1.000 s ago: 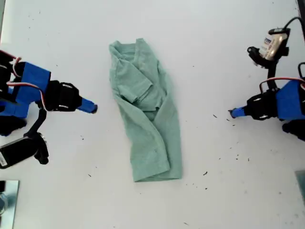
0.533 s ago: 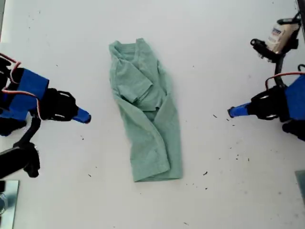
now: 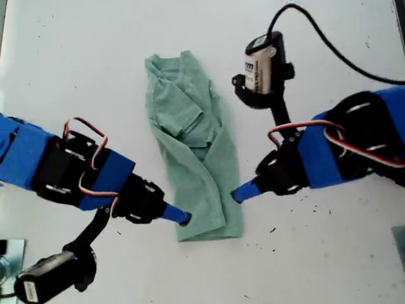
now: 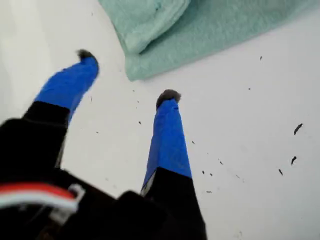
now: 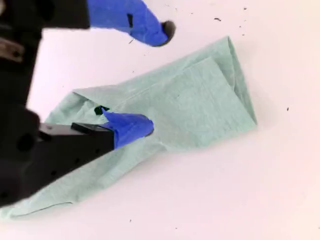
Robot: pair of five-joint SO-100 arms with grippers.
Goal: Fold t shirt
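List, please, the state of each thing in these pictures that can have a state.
t shirt: folded lengthwise into a narrow, wrinkled strip, lying on the table, not gripped.
my first claw: open, holding nothing, both fingertips off the cloth near a corner of the shirt.
my second claw: open, holding nothing, one finger over the cloth and the other over bare table.

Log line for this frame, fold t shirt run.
phase: pre-grasp | t shirt: narrow strip, hem end not yet folded | my first claw: open, at hem corner | my second claw: open, straddling side edge
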